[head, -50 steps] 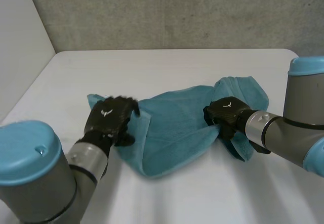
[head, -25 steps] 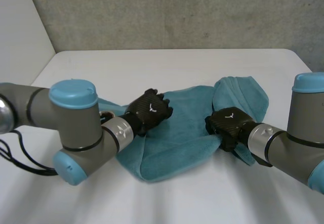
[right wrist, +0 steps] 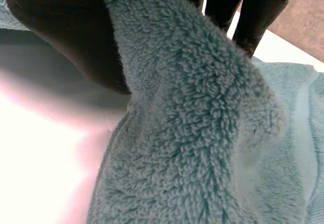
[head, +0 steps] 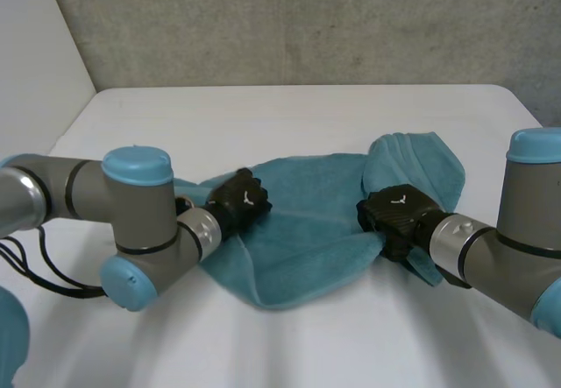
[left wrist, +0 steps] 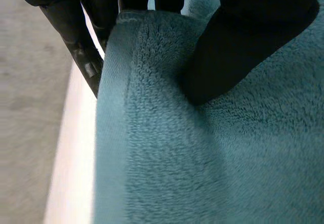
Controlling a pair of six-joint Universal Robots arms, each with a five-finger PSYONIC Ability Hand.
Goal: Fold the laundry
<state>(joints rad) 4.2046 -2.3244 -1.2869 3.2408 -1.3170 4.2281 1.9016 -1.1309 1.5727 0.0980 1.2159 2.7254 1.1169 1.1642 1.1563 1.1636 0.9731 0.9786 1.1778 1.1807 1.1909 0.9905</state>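
Observation:
A teal terry towel (head: 307, 222) lies rumpled in the middle of the white table (head: 289, 116). My left hand (head: 241, 197) rests on the towel's left part. In the left wrist view its thumb (left wrist: 243, 47) presses the towel (left wrist: 202, 158) near a hemmed edge, with the fingers (left wrist: 76, 37) curled behind that hem. My right hand (head: 394, 215) sits at the towel's right side, below a bunched flap. The right wrist view has a raised fold of the towel (right wrist: 192, 133) pinched between thumb (right wrist: 66, 37) and fingers (right wrist: 253, 16).
My left arm (head: 131, 222) stretches low across the table's left front. A grey concrete wall (head: 307, 20) stands behind the far table edge, and a pale panel (head: 35, 73) borders the left side. Bare table surrounds the towel.
My left hand went from the towel's left edge rightward onto the cloth, then back a little, and closed on the hem. The left arm swung out flat. The right hand barely shifted.

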